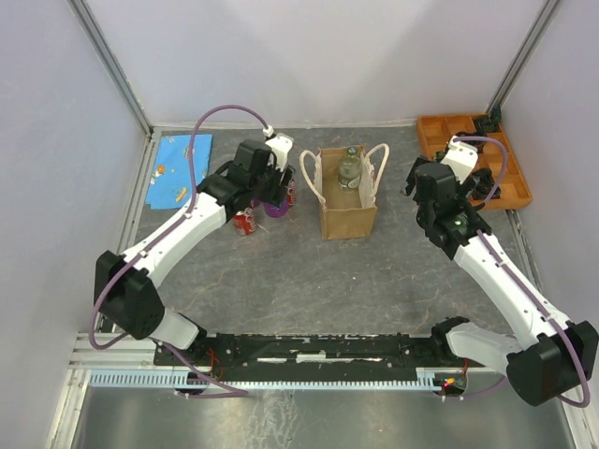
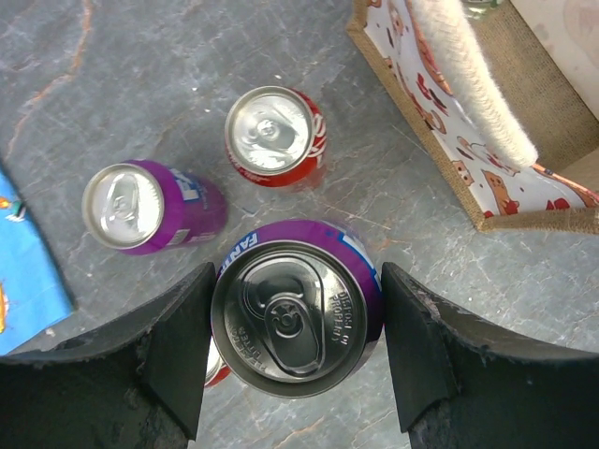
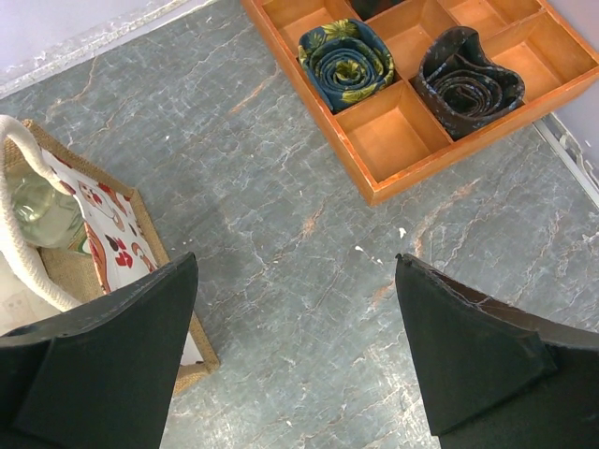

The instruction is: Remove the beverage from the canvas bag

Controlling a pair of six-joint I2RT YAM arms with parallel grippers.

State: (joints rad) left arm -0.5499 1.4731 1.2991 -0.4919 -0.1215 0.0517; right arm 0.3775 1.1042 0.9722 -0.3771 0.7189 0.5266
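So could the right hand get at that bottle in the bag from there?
Probably yes. The right hand is open and empty beside the canvas bag, whose top is open. The bottle stands upright inside; only the near handle might snag.

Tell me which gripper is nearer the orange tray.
Right. The right gripper, open, hangs beside the tray, between it and the bag. The left gripper holds a purple can on the bag's other side, well away from the tray.
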